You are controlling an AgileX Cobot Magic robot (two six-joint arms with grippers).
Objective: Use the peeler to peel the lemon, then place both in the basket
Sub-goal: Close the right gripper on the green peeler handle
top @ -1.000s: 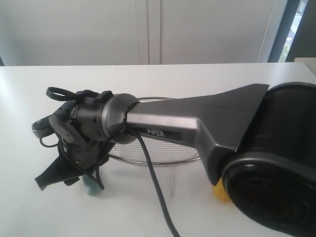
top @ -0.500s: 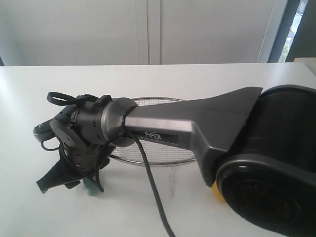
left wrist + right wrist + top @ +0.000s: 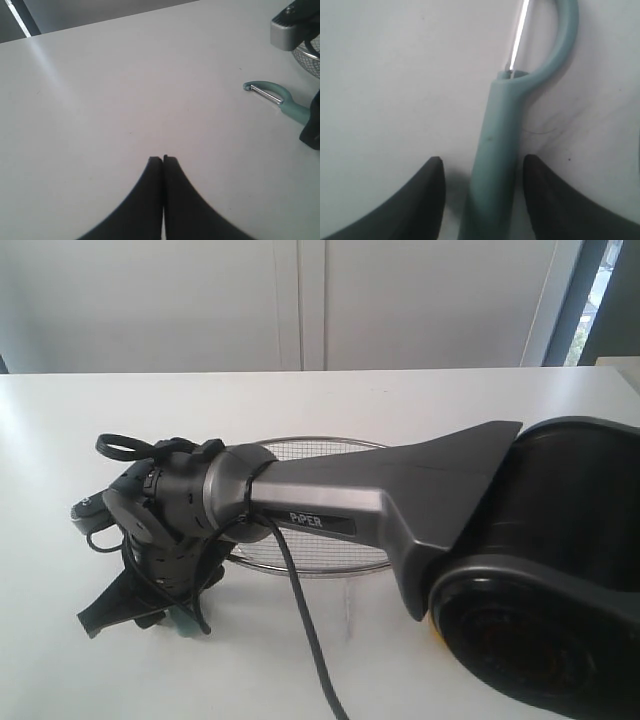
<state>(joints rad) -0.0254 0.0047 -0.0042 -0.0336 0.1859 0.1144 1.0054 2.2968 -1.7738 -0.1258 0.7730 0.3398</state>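
Observation:
The peeler (image 3: 497, 145), pale teal with a looped head and a metal blade, lies flat on the white table. My right gripper (image 3: 483, 159) is open and straddles its handle, one dark finger on each side with gaps between. In the exterior view this gripper (image 3: 125, 618) has reached across to the left, and the handle end (image 3: 183, 621) peeks out under it. My left gripper (image 3: 163, 159) is shut and empty above bare table, with the peeler (image 3: 280, 97) off to one side. The wire basket (image 3: 320, 558) stands behind the right arm. Only a yellow sliver of the lemon (image 3: 430, 625) shows.
The right arm's grey link (image 3: 400, 500) and its black base (image 3: 550, 590) fill the right of the exterior view. A black cable (image 3: 310, 640) hangs from the wrist to the table. The basket rim (image 3: 307, 57) sits close beyond the peeler's head.
The right arm has sunk a little toward the table over the peeler. Its jaws stay open. The peeler has not moved.

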